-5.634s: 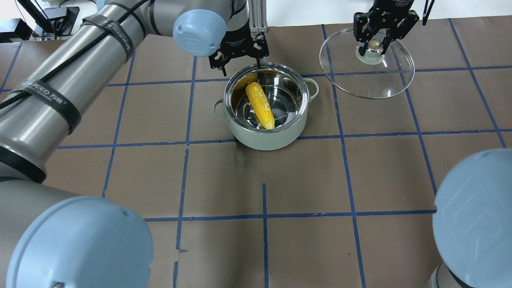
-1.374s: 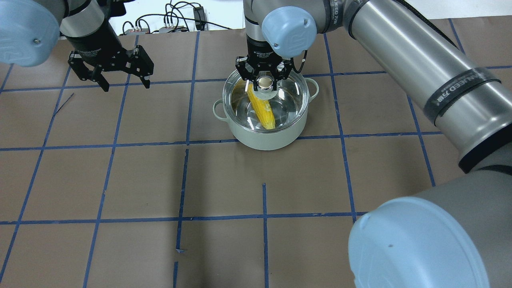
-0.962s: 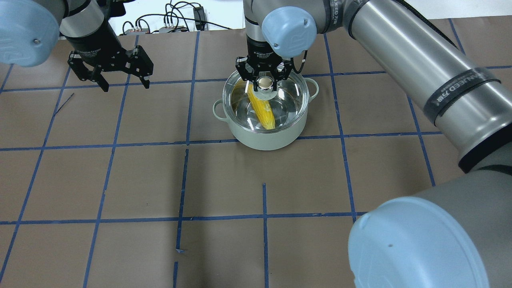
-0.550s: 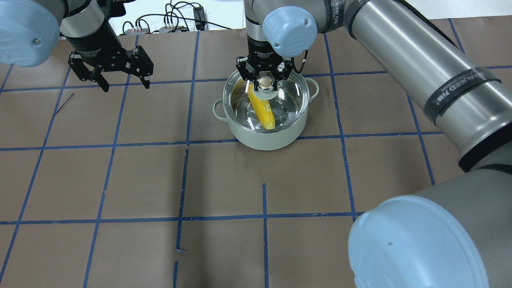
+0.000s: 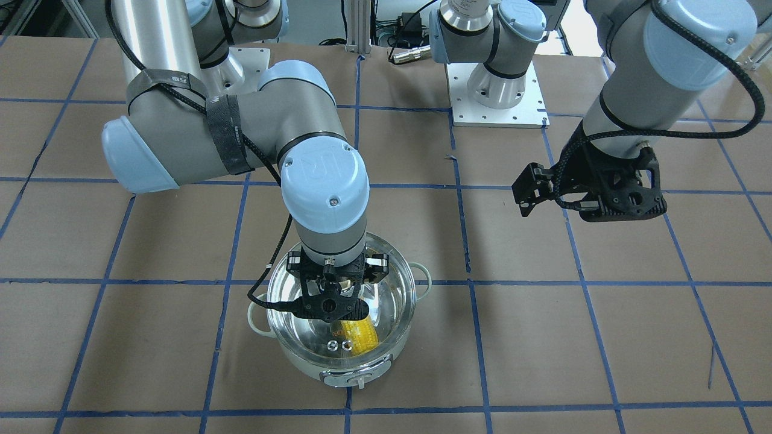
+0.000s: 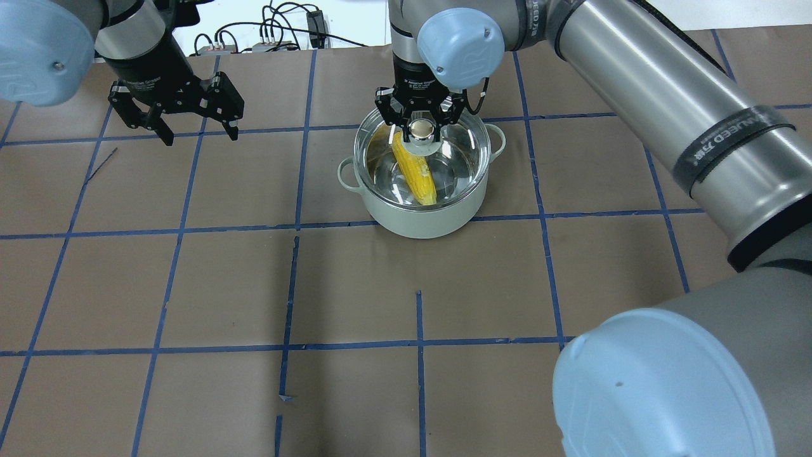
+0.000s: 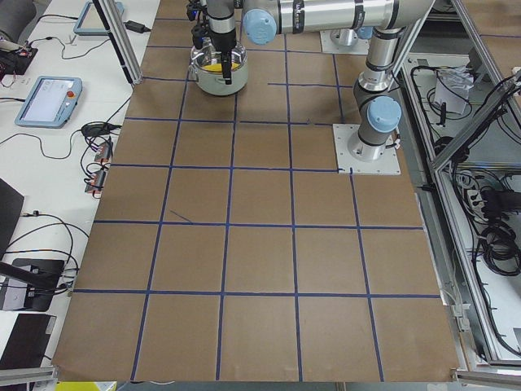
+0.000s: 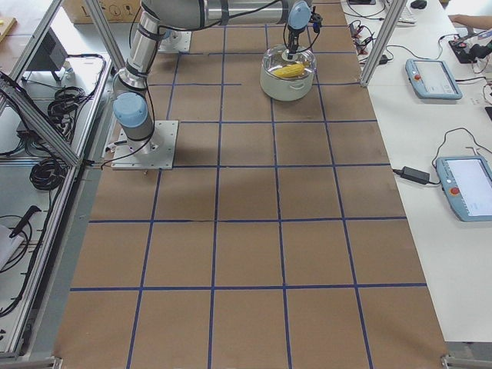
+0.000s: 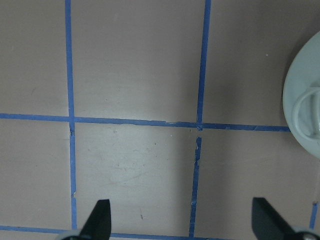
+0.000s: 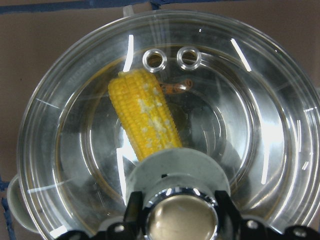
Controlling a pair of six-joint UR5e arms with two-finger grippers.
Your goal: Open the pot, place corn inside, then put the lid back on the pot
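The pale mint pot (image 6: 419, 219) stands on the brown table, with the yellow corn (image 6: 415, 171) lying inside it. The clear glass lid (image 6: 463, 146) sits over the pot's rim. My right gripper (image 6: 424, 127) is shut on the lid's central knob from above. The right wrist view shows the fingers (image 10: 134, 212) flanking the knob, with the corn (image 10: 145, 115) under the glass. My left gripper (image 6: 202, 138) hangs open and empty above the table, well to the left of the pot. One pot handle (image 9: 305, 112) shows at the edge of the left wrist view.
The table is covered in brown paper with a grid of blue tape (image 6: 292, 285). Cables (image 6: 279, 32) lie beyond its far edge. The arm bases (image 5: 497, 90) stand at the robot's side. Tablets (image 8: 469, 184) rest on the side bench.
5.6 s ago the pot was open, the right gripper held the lid off to the right and the left gripper was at the pot. The lid is now on the pot. The right gripper lately shifted slightly.
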